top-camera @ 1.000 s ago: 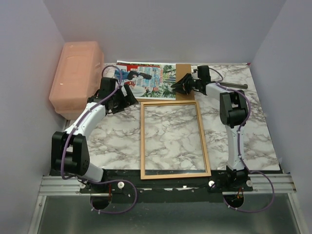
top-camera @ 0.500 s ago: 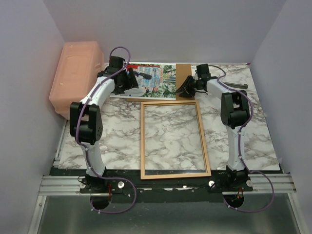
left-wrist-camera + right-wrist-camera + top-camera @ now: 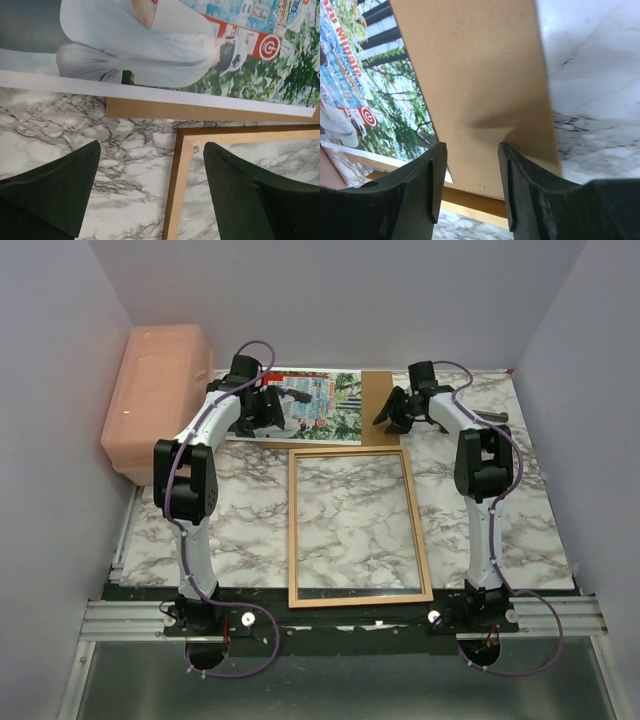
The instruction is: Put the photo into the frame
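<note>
Within the last second the left arm had swung forward from a folded pose beside the frame (image 3: 346,450) and reached out over the left end of the photo (image 3: 310,405). The left tool (image 3: 258,410) now hung above the print's near edge. In the left wrist view its fingers (image 3: 60,190) stood wide apart with nothing between them. Below them lay bare marble bench (image 3: 250,520), a corner of the frame and the white border of the photo. The right tool (image 3: 393,412) had drawn a little to the right, off the photo's right end, and its jaws had spread. Its wrist view showed them parted over the plain brown backing board (image 3: 480,75), gripping nothing. The photo lay flat at the far side of the bench, partly on that board and just beyond the frame's far rail. The frame itself lay empty, with marble showing through it. By my reading neither arm had a hold on the print, so the insertion had not begun and the left arm seemed to be setting up for a grasp at the border. As for writing, a red band in the photo carried a white ring mark like a letter G (image 3: 268,48). The small coloured lettering on the vending machines was too fine to read. A pink lidded bin (image 3: 155,400) stood at the left with no label visible.
</note>
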